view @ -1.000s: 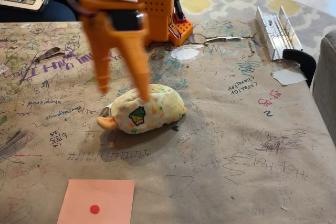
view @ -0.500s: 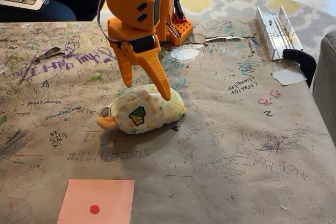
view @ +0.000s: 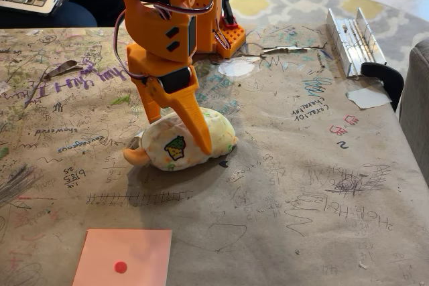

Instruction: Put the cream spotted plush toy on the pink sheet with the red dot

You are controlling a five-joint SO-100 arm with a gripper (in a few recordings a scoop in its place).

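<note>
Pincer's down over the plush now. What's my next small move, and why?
Probably close the pincer. Its two fingers straddle the cream spotted plush toy, one in front, one behind, open. The toy lies on the table, far from the pink sheet.

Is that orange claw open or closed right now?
Open: the gripper has one finger in front of the plush, the other behind.

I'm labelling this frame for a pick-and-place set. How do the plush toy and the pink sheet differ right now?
The cream spotted plush toy is rounded and bulky; the pink sheet lies flat. The toy is cream with orange and green spots; the sheet is plain salmon pink with one red dot. The orange pincer straddles the toy; the sheet lies apart, nearer the camera. Both rest on the scribbled table.
</note>
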